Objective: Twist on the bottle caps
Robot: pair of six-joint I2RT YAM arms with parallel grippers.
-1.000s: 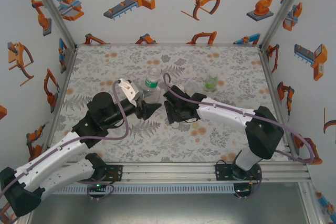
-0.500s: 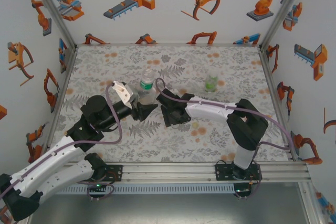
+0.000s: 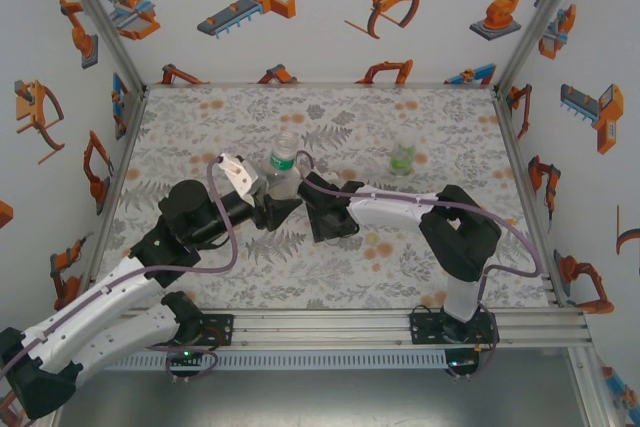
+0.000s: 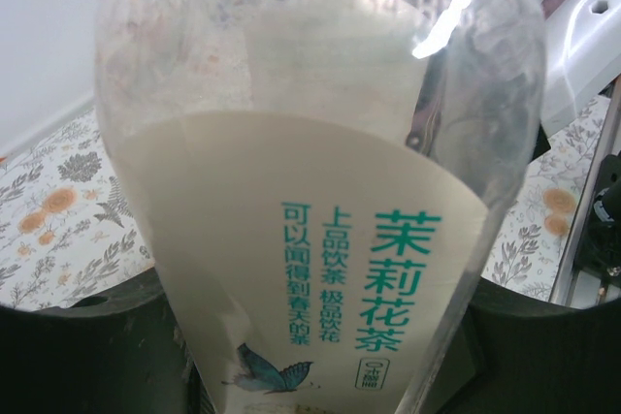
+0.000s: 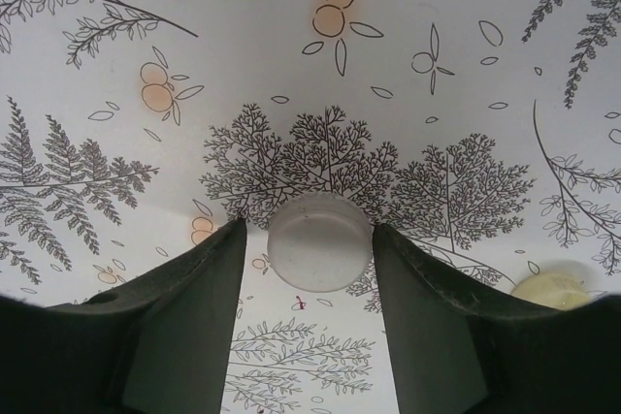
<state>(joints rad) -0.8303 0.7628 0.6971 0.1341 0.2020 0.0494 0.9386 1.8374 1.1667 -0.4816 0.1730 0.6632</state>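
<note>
A slim clear bottle (image 3: 284, 160) with a white and green label is held well above the table, its neck uncapped. My left gripper (image 3: 272, 207) is shut on its lower body. In the left wrist view the bottle (image 4: 320, 191) sits between the dark fingers (image 4: 87, 356) of the left gripper (image 4: 310, 346). My right gripper (image 3: 322, 219) points down at the table just right of it. Its jaws (image 5: 309, 239) stand open around a white translucent cap (image 5: 320, 241) lying flat; the right finger touches it and the left shows a narrow gap. A short green bottle (image 3: 402, 157) stands apart at the back right.
A pale yellow cap (image 5: 551, 290) lies on the floral table mat (image 5: 320, 65) just beyond my right finger. White walls with orange robot pictures enclose the table (image 3: 416, 274) on three sides. The aluminium rail (image 3: 330, 325) with both arm bases runs along the near edge.
The right gripper has come down over the white cap and its jaws have narrowed round it. The left gripper has shifted the clear bottle slightly left while keeping its hold.
</note>
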